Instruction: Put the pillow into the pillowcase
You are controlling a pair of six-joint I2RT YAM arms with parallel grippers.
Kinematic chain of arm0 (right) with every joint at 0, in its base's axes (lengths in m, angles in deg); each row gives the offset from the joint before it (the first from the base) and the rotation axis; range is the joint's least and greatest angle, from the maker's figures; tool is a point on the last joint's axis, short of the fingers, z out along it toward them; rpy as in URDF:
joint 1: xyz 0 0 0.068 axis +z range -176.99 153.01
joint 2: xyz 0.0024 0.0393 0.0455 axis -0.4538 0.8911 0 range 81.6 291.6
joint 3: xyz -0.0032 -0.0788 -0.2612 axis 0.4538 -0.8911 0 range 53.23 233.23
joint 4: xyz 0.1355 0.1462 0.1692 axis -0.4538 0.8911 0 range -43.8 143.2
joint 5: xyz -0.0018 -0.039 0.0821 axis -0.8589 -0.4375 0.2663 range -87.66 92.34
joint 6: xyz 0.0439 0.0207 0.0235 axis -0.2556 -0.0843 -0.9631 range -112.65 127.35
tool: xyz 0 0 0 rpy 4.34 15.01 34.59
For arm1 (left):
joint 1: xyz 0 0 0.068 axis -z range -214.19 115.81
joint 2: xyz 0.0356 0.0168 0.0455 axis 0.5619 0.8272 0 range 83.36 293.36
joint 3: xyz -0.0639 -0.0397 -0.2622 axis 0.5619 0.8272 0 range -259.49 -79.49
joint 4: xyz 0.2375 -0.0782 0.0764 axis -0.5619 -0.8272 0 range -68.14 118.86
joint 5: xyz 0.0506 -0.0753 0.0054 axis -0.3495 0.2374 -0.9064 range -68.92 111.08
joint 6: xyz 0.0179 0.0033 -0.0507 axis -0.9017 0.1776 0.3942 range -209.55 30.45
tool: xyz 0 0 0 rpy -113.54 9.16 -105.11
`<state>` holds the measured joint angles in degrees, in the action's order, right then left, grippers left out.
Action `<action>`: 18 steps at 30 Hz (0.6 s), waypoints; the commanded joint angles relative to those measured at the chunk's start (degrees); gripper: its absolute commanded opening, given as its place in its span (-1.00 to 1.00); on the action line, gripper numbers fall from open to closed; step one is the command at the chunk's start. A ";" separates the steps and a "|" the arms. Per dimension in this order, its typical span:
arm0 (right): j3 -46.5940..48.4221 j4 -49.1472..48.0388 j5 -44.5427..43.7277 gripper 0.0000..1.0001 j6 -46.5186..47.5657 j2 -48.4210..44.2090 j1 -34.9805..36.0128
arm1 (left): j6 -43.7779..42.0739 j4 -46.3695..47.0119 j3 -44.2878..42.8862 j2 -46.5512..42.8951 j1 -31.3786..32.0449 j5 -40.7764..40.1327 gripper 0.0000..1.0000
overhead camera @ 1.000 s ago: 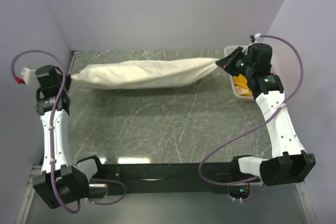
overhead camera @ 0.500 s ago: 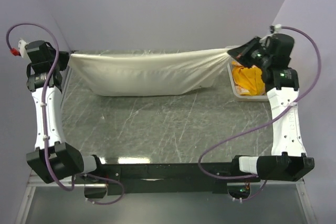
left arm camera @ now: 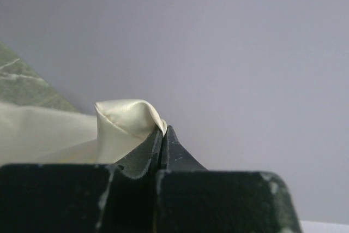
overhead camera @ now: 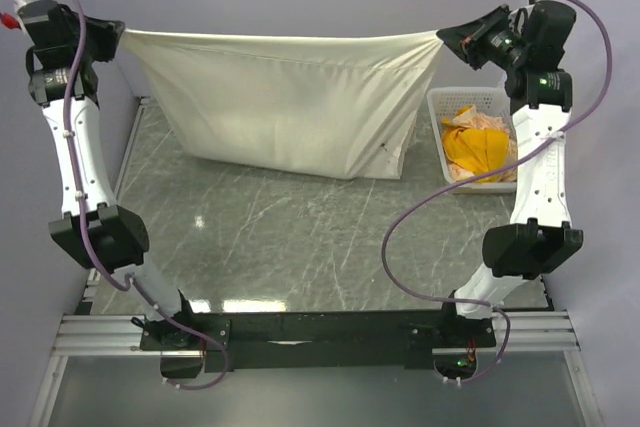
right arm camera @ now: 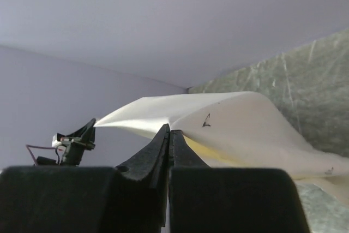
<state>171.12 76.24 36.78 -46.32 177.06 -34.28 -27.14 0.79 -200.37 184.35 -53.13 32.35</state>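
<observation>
The pillowcase (overhead camera: 290, 107) hangs as a wide cream sack, stretched tight between my two raised grippers, with its lower edge near the table. My left gripper (overhead camera: 118, 35) is shut on its top left corner, where a fold of the pillowcase (left arm camera: 122, 121) sticks out of the shut left gripper (left arm camera: 163, 129). My right gripper (overhead camera: 440, 37) is shut on the top right corner. In the right wrist view the right gripper (right arm camera: 169, 129) pinches the pillowcase (right arm camera: 234, 118) at its edge. The pillow does not show as a separate thing. The lower part of the sack looks fuller.
A white basket (overhead camera: 437, 117) holding an orange-yellow cloth (overhead camera: 478, 147) stands at the back right, just beside the hanging sack. The grey marbled table (overhead camera: 300, 237) lies below. Purple walls close in at the back and both sides.
Both arms rose and spread. The pillowcase went from a narrow bunched length already held above the table to a sheet-like sack hanging high between the grippers.
</observation>
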 commanded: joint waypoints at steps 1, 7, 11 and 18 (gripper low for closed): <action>-2.51 -7.98 0.28 -1.00 -3.02 -11.24 -2.99 | 0.87 4.07 -0.01 -12.52 -6.61 -0.81 -0.98; -51.05 -11.59 -4.27 -1.00 1.72 -40.67 -1.86 | -2.29 2.24 38.21 -33.45 -14.81 -6.74 -0.98; -73.65 -10.45 -8.32 -0.56 8.46 -51.16 2.10 | -0.02 5.82 61.95 -42.53 -14.81 -7.94 -0.46; -77.37 -9.03 -15.26 0.41 14.65 -50.20 5.44 | -7.30 8.14 72.02 -47.02 -10.86 -11.08 0.46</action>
<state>92.00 69.73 29.33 -36.51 128.62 -31.11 -28.99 4.72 -126.16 141.13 -66.50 26.12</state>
